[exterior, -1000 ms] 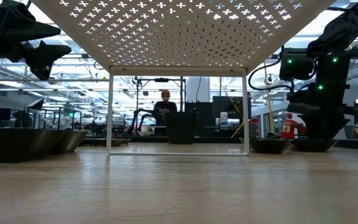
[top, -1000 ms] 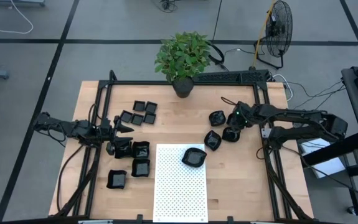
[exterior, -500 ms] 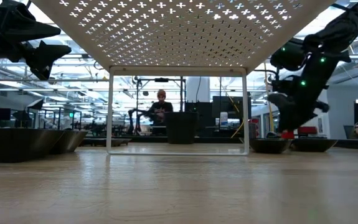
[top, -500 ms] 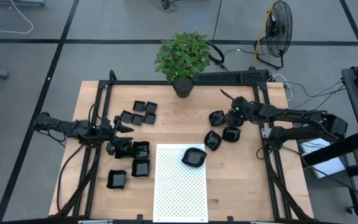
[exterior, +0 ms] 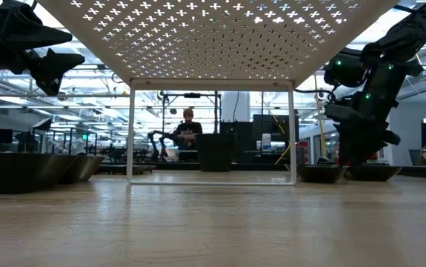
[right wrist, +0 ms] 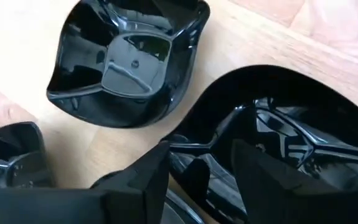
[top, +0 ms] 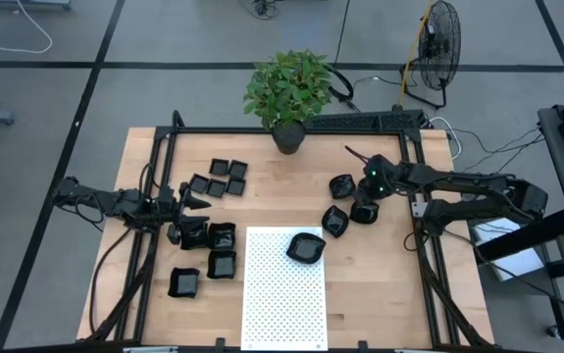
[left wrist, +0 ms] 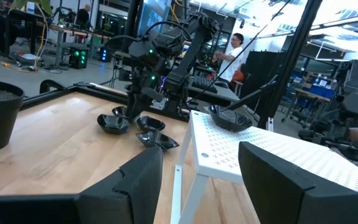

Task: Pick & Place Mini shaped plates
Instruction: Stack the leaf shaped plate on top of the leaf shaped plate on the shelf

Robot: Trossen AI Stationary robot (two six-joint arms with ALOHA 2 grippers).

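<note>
Room: a grey tiled floor lies around the table; a standing fan is beyond the far right corner, and a person stands far back in the low view.
Table: a pale wooden table with visible grain, edged by a black metal frame.
Left gripper: the left gripper hangs over the table's left side, its two dark fingers spread apart with nothing between them; the wrist view shows the gap clear.
Square plates: a cluster of small glossy black square plates lies just beyond the left gripper; more black dishes with raised rims sit near it toward the front edge, one closest to the front.
Plant: a leafy green plant in a dark pot stands at the middle of the far edge.
Stand: a white rectangular stand on legs with a regular dotted pattern stands at the front centre; in the low view it shows as a perforated white sheet overhead.
Plate on stand: one rounded black plate rests on the stand's far right corner.
Irregular plates: four wavy-rimmed glossy plates lie close together right of centre; the wrist view shows their mirror-like insides.
Right gripper: the right gripper points down into this group, fingers parted over one plate; whether it grips the rim cannot be told.
</note>
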